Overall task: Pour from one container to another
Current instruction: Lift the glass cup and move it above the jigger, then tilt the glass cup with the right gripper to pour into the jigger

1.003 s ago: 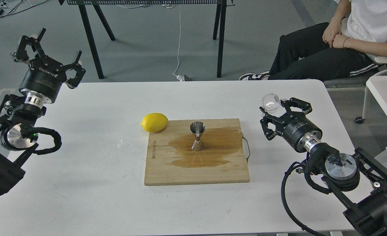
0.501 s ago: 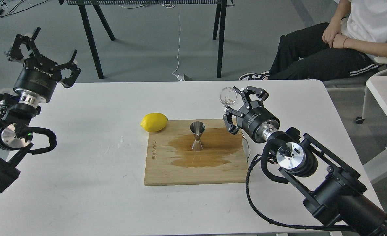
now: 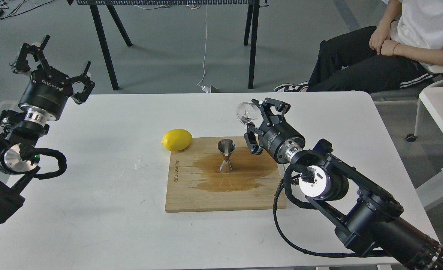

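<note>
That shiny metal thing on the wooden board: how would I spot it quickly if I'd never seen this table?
Find the wooden cutting board in the middle of the white table. On its dark wet stain stands the jigger, upright. It is hourglass-shaped steel, unlike the yellow lemon at the board's corner.

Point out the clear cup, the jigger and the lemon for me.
cup [image 3: 245, 113], head view, on its see-through side wall.
jigger [image 3: 226, 147], head view, on its upper cone.
lemon [image 3: 176, 140], head view, on the middle of its rind.
</note>
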